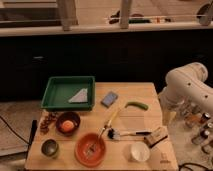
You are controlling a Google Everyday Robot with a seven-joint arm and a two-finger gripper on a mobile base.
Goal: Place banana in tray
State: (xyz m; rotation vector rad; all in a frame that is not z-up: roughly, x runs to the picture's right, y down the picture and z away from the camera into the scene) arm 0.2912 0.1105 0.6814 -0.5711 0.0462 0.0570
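The banana is slim and pale yellow. It lies on the wooden table near the middle, running diagonally, and one end is close to a black-handled utensil. The dark-green tray sits at the table's back left with a white, triangular piece of paper inside it. My white arm stands at the right of the table. My gripper hangs beside the table's right edge, well to the right of the banana and far from the tray. It holds nothing that I can see.
A blue packet and a curved green piece lie behind the banana. In front are an orange bowl, a dark bowl with an orange fruit, a small dark cup, a white cup and a tan box. Bottles stand at the right.
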